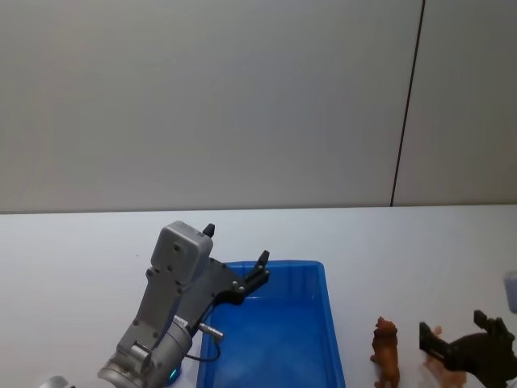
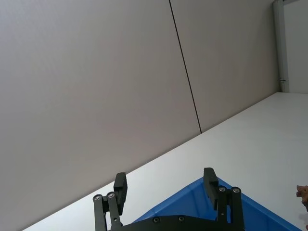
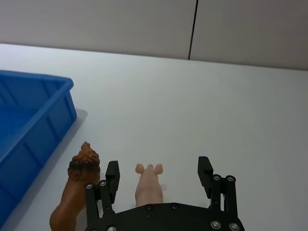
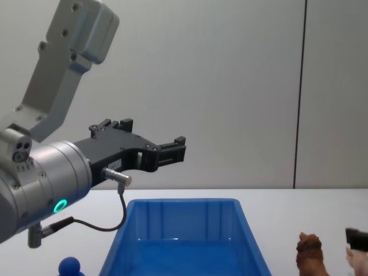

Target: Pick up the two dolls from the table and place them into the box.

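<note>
Lion [image 3: 79, 185] just beside pig [image 3: 149, 187], between right gripper [image 3: 159, 166] and box [image 3: 43, 130].

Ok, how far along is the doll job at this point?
Nothing is done yet: the lion and the pig are both on the table, to the right of the blue box. In hand: the right gripper, open, straddles the pig without gripping it. The left gripper hangs open and empty over the box. Left to do: both dolls must be grasped and placed inside.
</note>
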Available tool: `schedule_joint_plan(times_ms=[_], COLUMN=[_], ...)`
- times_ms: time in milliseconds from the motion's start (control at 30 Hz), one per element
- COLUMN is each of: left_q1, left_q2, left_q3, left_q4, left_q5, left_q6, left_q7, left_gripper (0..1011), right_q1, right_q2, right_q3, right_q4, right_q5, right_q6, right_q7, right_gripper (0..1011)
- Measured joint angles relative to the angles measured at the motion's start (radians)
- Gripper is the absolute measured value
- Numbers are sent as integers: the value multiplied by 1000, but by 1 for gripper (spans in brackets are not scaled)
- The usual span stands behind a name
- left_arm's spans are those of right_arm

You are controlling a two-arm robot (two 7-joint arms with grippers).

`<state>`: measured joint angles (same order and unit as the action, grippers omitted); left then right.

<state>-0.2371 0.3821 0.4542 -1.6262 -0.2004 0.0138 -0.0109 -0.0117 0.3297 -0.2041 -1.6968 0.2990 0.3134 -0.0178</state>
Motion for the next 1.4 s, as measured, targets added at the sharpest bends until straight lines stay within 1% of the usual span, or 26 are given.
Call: schedule_joint_plan(times_ms=[233,367,433,467,567,600,633,700,733,800,833,867,967,1000,1033,1067,1233,1400], left_q1=[0,0,0,0,0,0,0,0,0,0,0,0,0,0,0,0,0,0], left_q2=[0,0,0,0,0,0,0,0,0,0,0,0,0,0,0,0,0,0], left_q3=[0,0,0,0,0,0,0,0,0,0,0,0,0,0,0,0,0,0], left_q4=[0,0,0,0,0,0,0,0,0,0,0,0,0,0,0,0,0,0], left_q5=[0,0,0,0,0,0,0,0,0,0,0,0,0,0,0,0,0,0], left_q6=[0,0,0,0,0,0,0,0,0,0,0,0,0,0,0,0,0,0], left_q7=[0,0,0,0,0,0,0,0,0,0,0,0,0,0,0,0,0,0], left_gripper=[1001,1001,1001,1001,1001,1001,1001,1001,1001,1002,1002,1001,1001,1001,1001,1001,1001,1001], right_q1=[-11,-14,-16,-16,-17,-17,-17,-17,-17,-17,-17,-17,-16,-16,-16,-16,-16,-17], right_q2=[2,3,3,3,3,3,2,1,0,-1,-2,-3,-5,-6,-6,-7,-9,-10], right_q3=[1,1,1,1,0,0,0,-1,-2,-3,-3,-3,-4,-4,-4,-4,-5,-5], right_q4=[9,14,21,22,31,33,35,41,43,48,51,54,58,60,61,62,62,48], right_q5=[1,3,4,4,5,5,5,6,6,8,8,10,12,14,14,14,15,6], right_q6=[41,50,55,55,56,57,57,58,58,60,60,61,64,65,65,65,56,29], right_q7=[-1,7,20,24,37,40,43,51,54,61,62,65,68,70,71,72,76,82], right_gripper=[1001,1001,1001,971,935,890,880,806,806,733,712,652,594,536,515,451,371,371])
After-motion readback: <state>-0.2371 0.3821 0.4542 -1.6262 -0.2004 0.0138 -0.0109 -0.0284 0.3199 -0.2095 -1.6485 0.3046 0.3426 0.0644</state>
